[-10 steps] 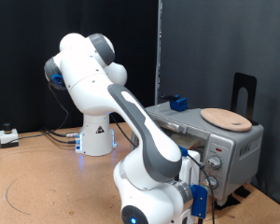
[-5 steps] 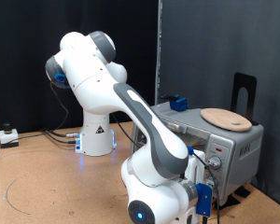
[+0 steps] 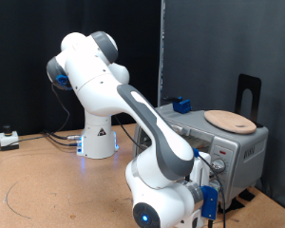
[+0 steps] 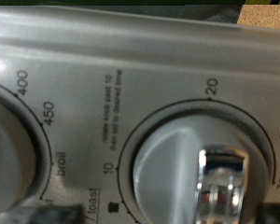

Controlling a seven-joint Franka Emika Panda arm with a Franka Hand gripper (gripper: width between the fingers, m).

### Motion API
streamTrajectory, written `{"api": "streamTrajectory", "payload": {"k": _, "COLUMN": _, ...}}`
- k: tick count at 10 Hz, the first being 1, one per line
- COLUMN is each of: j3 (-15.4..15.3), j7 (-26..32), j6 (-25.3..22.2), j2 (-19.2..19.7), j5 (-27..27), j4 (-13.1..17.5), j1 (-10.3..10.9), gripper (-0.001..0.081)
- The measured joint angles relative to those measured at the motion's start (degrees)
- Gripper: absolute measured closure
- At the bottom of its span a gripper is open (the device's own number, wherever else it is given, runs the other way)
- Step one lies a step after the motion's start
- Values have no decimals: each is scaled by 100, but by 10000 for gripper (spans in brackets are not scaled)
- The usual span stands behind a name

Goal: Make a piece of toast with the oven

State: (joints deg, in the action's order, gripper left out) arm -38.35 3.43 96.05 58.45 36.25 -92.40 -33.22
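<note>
In the exterior view, the arm is being reached down in front of the oven (image 3: pixel 211 142), and the gripper (image 3: pixel 212 169) is being held at the knob panel on the oven's right-hand face, seemingly so that a dial can be worked. A round board (image 3: pixel 230 120) is lying on the oven's top, with a small blue block (image 3: pixel 182 104) to the left of it. No toast is being shown; whether it is inside cannot be told.

In the wrist view, the timer knob (image 4: pixel 201 161) is being faced closely, a dark fingertip being held on either side of its shiny ridge. The temperature dial (image 4: pixel 14 159) is partly seen beside it. The fingers are spread, not pinching.
</note>
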Motion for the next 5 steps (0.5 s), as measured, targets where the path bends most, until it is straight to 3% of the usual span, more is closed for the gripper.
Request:
{"api": "streamTrajectory", "payload": {"k": 1, "j3": -5, "j7": 0, "j6": 22, "j2": 0, "j5": -1, "j4": -6, "j1": 0, "gripper": 359}}
{"api": "streamTrajectory", "payload": {"k": 3, "j3": 13, "j7": 3, "j6": 185, "j2": 3, "j5": -1, "j4": -68, "j1": -6, "gripper": 715}}
{"api": "streamTrajectory", "payload": {"k": 5, "j3": 13, "j7": 3, "j6": 185, "j2": 3, "j5": -1, "j4": -68, "j1": -6, "gripper": 713}}
